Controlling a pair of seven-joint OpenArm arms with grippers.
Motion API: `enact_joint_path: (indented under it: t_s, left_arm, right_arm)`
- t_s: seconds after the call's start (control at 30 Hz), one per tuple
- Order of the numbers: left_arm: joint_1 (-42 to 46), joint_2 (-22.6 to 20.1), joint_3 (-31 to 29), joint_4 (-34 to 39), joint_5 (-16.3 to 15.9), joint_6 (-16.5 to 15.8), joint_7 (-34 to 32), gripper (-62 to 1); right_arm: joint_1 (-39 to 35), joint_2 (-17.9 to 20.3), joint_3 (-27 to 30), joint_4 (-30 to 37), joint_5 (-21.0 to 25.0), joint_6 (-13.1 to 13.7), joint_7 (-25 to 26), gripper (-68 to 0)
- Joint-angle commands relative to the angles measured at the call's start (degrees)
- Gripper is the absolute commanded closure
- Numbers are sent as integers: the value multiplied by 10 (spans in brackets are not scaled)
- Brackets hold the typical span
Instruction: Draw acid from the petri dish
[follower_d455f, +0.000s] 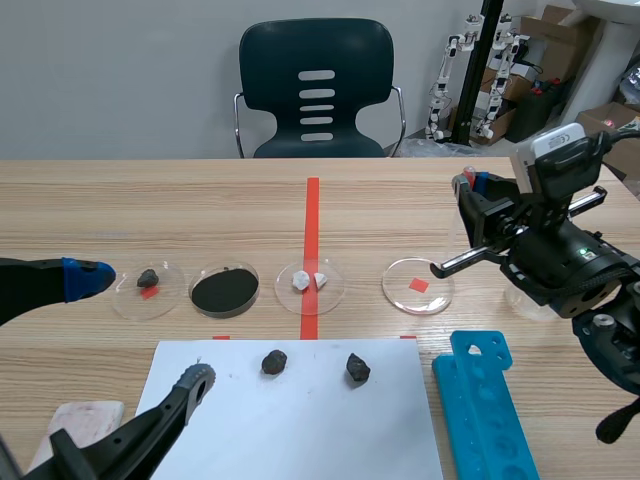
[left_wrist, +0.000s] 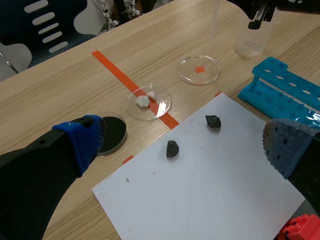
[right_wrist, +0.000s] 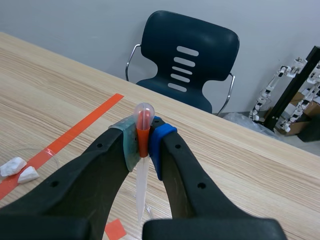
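The left gripper (follower_d455f: 140, 330) hangs released, fingers wide apart, by the far left corner of a white paper sheet (follower_d455f: 300, 420) on the wooden counter (follower_d455f: 150, 200). Two dark rocks (follower_d455f: 274, 361) lie on the sheet. Beyond it the clear round petri dish (follower_d455f: 440, 290) rests flat on the counter, with the right gripper (follower_d455f: 468, 188) hovering raised near it. From the left wrist, a blue plastic tube rack (left_wrist: 280, 85) lies just beside the sheet. From the right wrist, the gripper is clenched on a clear plastic pipette (right_wrist: 142, 130), orange-red between the pads, tip pointing down.
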Motion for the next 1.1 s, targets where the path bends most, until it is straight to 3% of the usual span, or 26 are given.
enact_joint_path:
  t_s: [0.0, 1.07]
  left_arm:
    - [0, 1, -2, 6, -4, 0, -10, -623]
    - [0, 1, -2, 6, -4, 1, -10, -623]
  right_arm:
    - [10, -2, 4, 0, 6, -2, 14, -7]
    - [12, -41, 4, -43, -29, -2, 39, -7]
